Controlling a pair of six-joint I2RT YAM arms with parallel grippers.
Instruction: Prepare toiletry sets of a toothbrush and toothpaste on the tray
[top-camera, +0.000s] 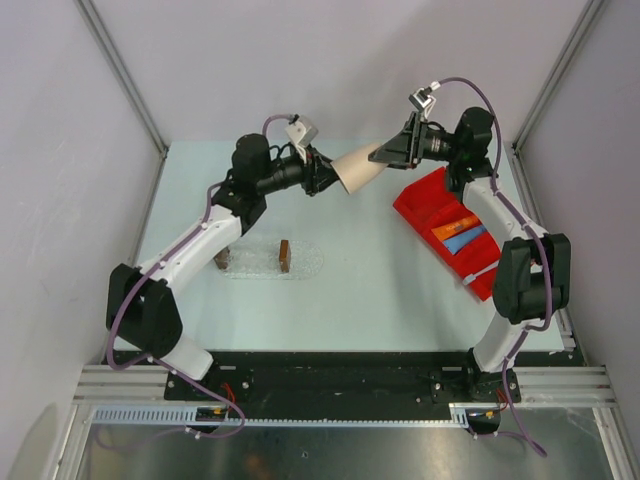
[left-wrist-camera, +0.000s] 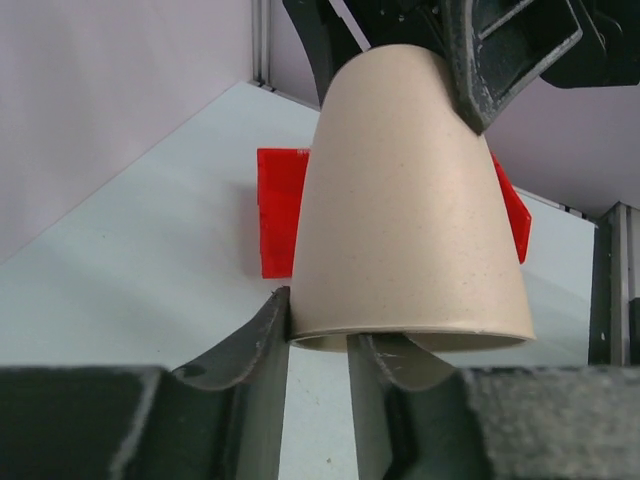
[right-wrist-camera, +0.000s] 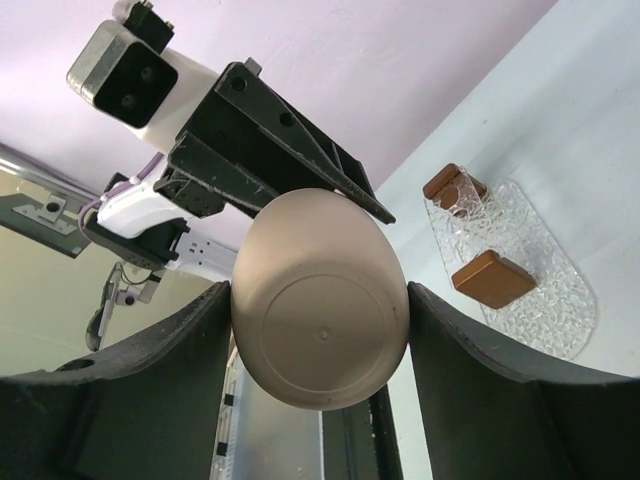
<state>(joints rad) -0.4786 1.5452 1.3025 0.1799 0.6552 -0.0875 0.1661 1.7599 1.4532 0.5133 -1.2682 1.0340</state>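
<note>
The left pincer (left-wrist-camera: 318, 345) is nearly closed, nipping the wall of the cup (left-wrist-camera: 410, 200) at its rim with one finger inside and one outside. The right pincer (right-wrist-camera: 318, 300) is spread wider, its fingers pressed against either side of the cup's base. So both hold the one cup in the air, on its side, above the far middle of the table (top-camera: 370, 290). This looks like a hand-over, though I cannot say which arm is giving and which taking. Near and left of the cup lies the tray (top-camera: 255, 262), carrying only a clear rack with two brown blocks (top-camera: 285, 255). No set is laid out on it. The toothpaste, an orange tube (top-camera: 458, 225) and a blue tube (top-camera: 466, 240), lies in the red bin (top-camera: 420, 205) on the right, well apart from the tray. By my reckoning the task is at an early stage, with nothing on the tray and every set yet to be made. I cannot find the toothbrush in any view. The cup's mouth is turned toward the left pincer and its inside is hidden, so whether anything is in it cannot be told. The right arm covers part of the bin, so it may hold more than shows. The clear tray is faint from above, and its edge is hard to trace.
</note>
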